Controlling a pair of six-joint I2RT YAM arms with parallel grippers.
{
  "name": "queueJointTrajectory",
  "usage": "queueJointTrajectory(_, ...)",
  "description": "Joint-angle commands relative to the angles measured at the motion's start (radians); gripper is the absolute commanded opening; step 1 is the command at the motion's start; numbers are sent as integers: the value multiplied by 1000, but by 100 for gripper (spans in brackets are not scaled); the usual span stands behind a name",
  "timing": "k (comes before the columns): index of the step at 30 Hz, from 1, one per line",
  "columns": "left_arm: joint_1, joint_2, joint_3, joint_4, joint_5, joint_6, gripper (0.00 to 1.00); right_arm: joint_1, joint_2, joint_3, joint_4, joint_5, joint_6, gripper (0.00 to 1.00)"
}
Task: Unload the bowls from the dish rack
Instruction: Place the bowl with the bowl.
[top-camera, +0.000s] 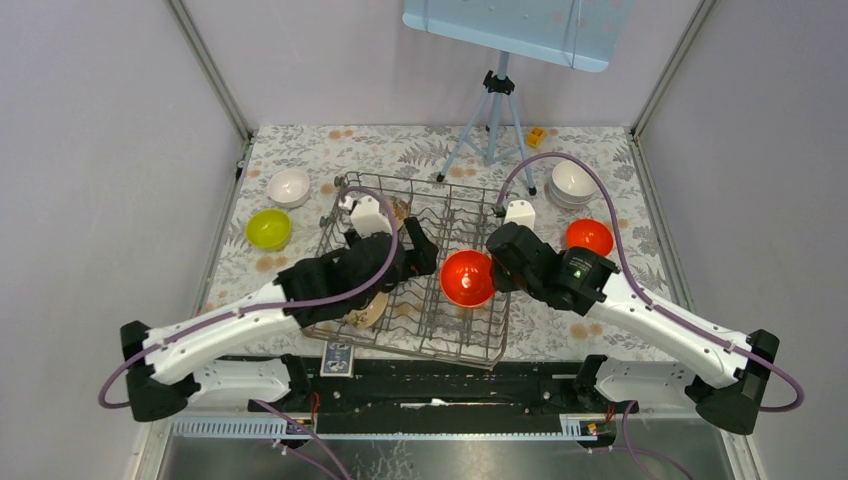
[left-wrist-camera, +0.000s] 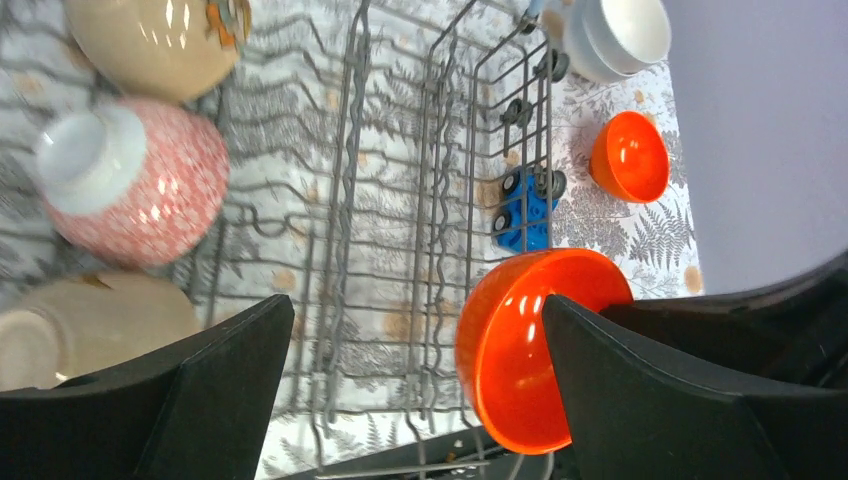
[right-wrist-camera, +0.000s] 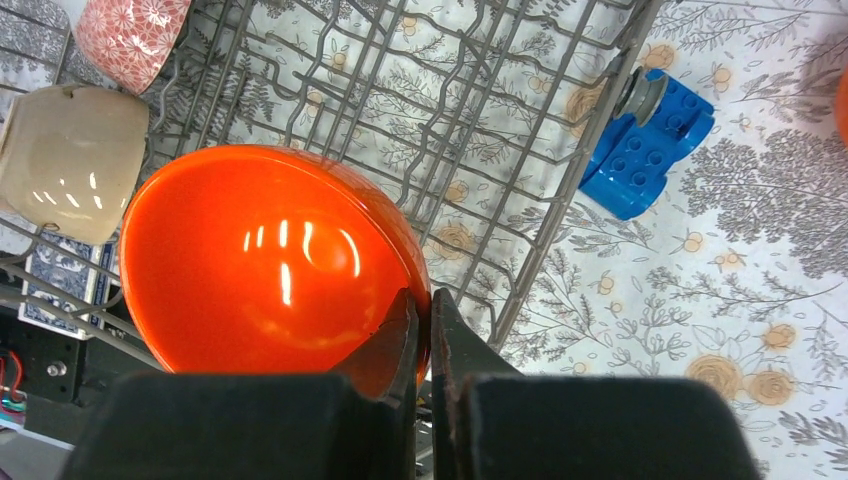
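The grey wire dish rack (top-camera: 448, 222) stands mid-table. My right gripper (top-camera: 497, 268) is shut on the rim of an orange-red bowl (top-camera: 467, 278), which is tipped on edge over the rack's right side. In the right wrist view the gripper (right-wrist-camera: 425, 320) pinches the bowl (right-wrist-camera: 260, 260) by its wall. My left gripper (top-camera: 415, 250) hangs open over the rack; in its wrist view the gripper (left-wrist-camera: 415, 340) holds nothing, and the orange bowl (left-wrist-camera: 515, 350) sits by its right finger. A red-patterned bowl (left-wrist-camera: 140, 185) and two beige bowls (left-wrist-camera: 160, 40) (left-wrist-camera: 90, 320) lie in the rack.
On the table lie a second orange bowl (top-camera: 589, 237), stacked white bowls (top-camera: 572, 182), a lime bowl (top-camera: 269, 228) and a white bowl (top-camera: 289, 186). A blue block (right-wrist-camera: 645, 150) lies by the rack's right edge. A tripod (top-camera: 495, 110) stands behind.
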Motion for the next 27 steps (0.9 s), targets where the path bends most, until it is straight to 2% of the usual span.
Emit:
queueJointTrajectory(1,26,47,33,-44,75,-339,99,-11,-34,-19,105,31,94,0)
queueJointTrajectory(3,27,37,-5,5,81,-358,99,-12,-29,-22,109,35,106,0)
queueJointTrajectory(5,28,49,-9,45,111,-300,99,-14,-21,-24,116,33,111,0)
queueJointTrajectory(8,28,124,69,-52,106,-294,99,-14,-8,-28,129,26,121,0)
queueJointTrajectory(12,28,162,72,-39,148,-266,97,-16,7,-23,143,19,128,0)
queueJointTrajectory(14,27,178,72,-40,163,-253,91,-17,18,-12,142,18,127,0)
queueJointTrajectory(20,27,206,86,-102,142,-244,62,-17,44,13,129,22,124,0)
queueJointTrajectory(27,27,230,120,-161,100,-246,51,-17,73,37,113,28,136,0)
